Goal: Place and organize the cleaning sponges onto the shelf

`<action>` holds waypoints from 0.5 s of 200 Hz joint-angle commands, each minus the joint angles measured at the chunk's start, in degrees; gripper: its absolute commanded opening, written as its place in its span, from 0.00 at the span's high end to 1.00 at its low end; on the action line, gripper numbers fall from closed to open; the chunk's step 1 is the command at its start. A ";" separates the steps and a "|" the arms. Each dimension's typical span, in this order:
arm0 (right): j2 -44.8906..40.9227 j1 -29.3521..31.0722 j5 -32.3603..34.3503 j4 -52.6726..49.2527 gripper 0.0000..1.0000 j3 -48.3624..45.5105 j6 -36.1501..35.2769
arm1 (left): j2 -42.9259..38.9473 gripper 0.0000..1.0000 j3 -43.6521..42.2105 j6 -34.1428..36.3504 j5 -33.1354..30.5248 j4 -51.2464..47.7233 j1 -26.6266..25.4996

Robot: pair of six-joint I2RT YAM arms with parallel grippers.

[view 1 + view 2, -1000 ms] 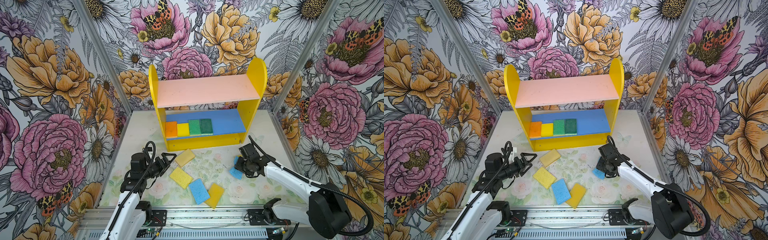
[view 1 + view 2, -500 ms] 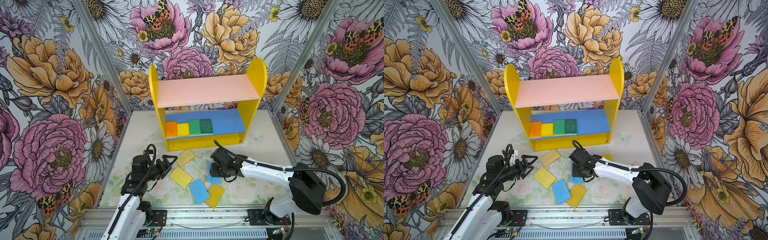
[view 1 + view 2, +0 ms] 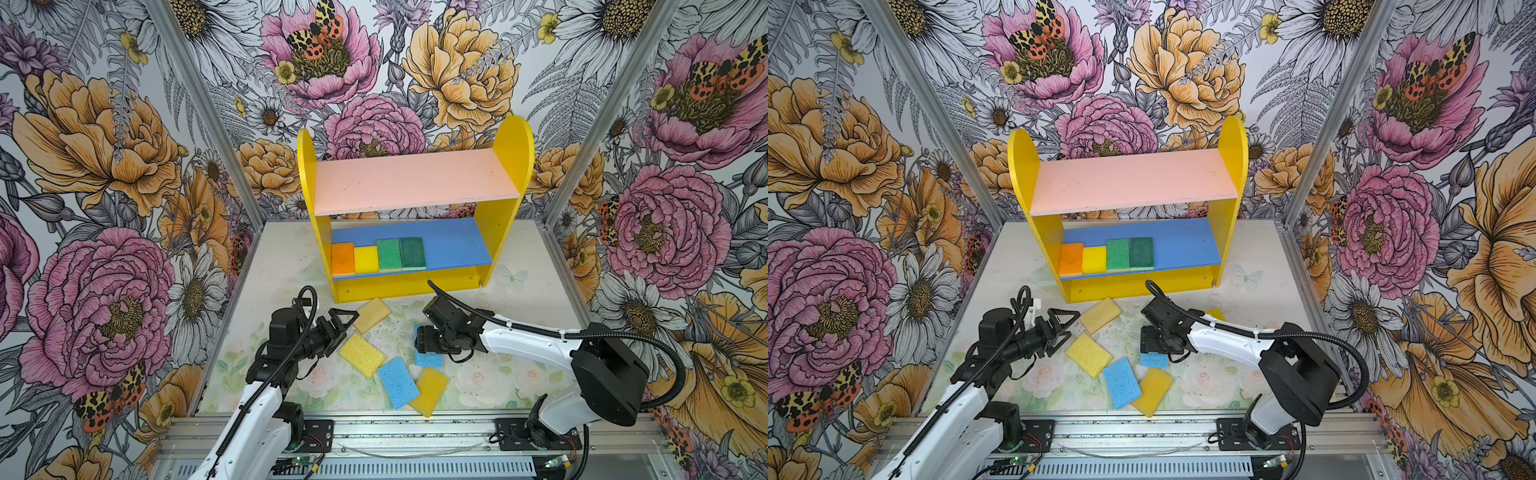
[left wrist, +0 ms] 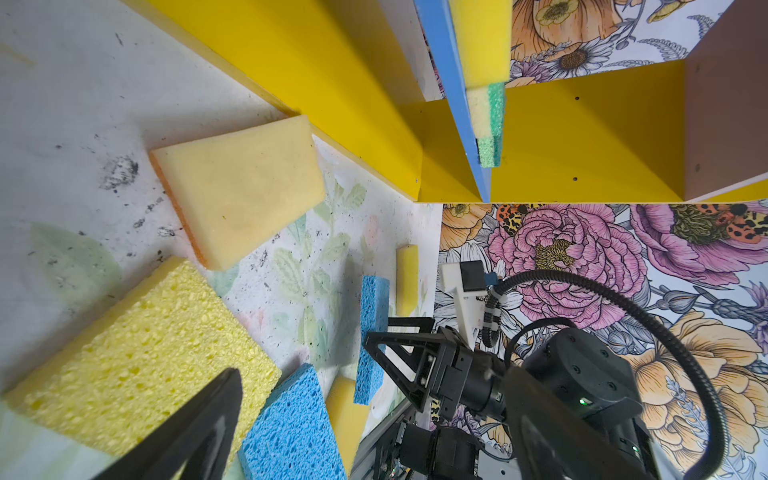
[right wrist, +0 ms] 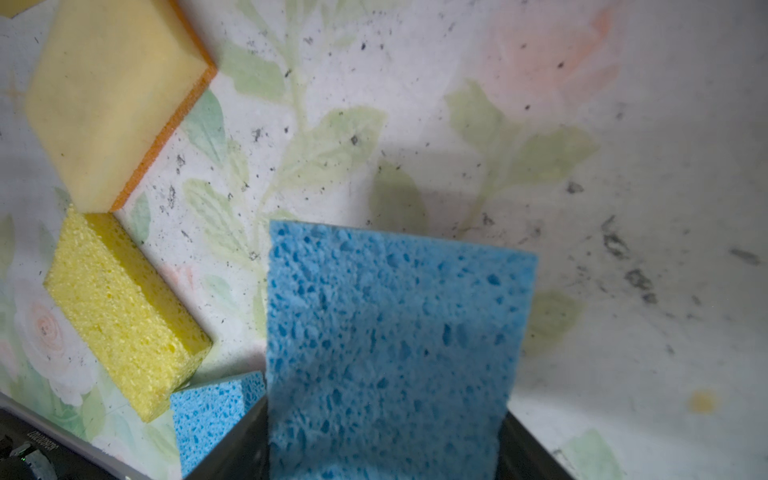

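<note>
The shelf (image 3: 415, 191) stands at the back. On its blue lower board lie orange (image 3: 342, 258), yellow (image 3: 365, 258) and two green (image 3: 389, 254) sponges in a row. On the table lie a pale yellow sponge (image 3: 371, 314), a porous yellow one (image 3: 361, 355), a blue one (image 3: 397, 382) overlapping an orange-yellow one (image 3: 430, 390), and a small yellow one (image 3: 1216, 313) behind the right arm. My right gripper (image 3: 420, 345) is low over a second blue sponge (image 5: 390, 332), which fills the gap between both fingers (image 5: 245, 436). Whether they still press it does not show. My left gripper (image 3: 348, 328) is open and empty beside the pale yellow sponge.
Floral walls close in the table on three sides, and a metal rail (image 3: 415, 432) runs along its front. The loose sponges lie close together in front of the shelf, between my two grippers. The shelf's pink upper board is bare.
My right arm swung left across the table, taking the blue sponge from the right side to the middle, then stopped. Its jaws look wider apart now. The left arm shifted slightly.
</note>
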 commanded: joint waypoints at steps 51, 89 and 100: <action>0.75 -0.72 -6.33 0.76 0.01 3.07 -6.04 | 0.43 0.01 -0.92 -0.68 -3.51 3.11 -3.76; -3.53 -5.02 -8.41 0.95 0.13 -0.69 -6.42 | 0.08 0.01 -0.55 -0.69 -3.38 2.67 -3.89; -3.98 -5.58 -9.23 1.09 0.20 -1.62 -6.49 | -0.09 0.01 -0.54 -0.67 -3.39 2.59 -3.90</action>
